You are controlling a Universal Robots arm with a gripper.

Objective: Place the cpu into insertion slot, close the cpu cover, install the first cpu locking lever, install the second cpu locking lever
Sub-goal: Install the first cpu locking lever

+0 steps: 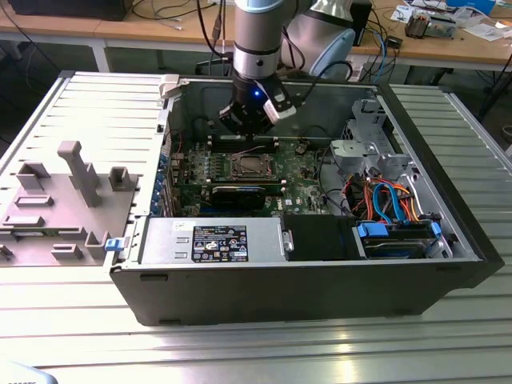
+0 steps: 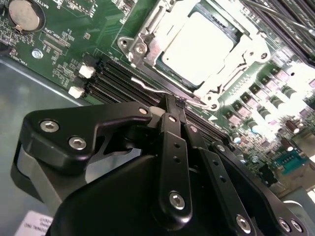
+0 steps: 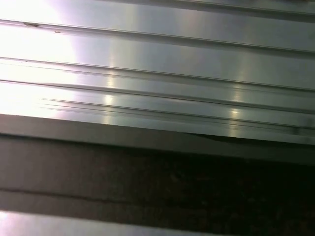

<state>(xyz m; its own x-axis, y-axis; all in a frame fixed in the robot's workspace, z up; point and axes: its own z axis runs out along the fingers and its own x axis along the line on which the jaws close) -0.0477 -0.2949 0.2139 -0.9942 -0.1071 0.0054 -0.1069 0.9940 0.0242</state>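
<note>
Cpu sits under its cover; fingers together beside the socket's edge.

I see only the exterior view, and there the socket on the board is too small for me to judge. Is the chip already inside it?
Observer: Yes. In the second wrist view the chip lies flat in the socket, silver top facing up.
Operator: And the metal cover, is it down?
Observer: It appears so. The cover frames the chip and seems to lie flat around it.
Operator: Where is the pincer exactly?
Observer: The pincer has its tip right at a thin wire lever that sticks out along the socket's edge, over the memory slots.
</note>
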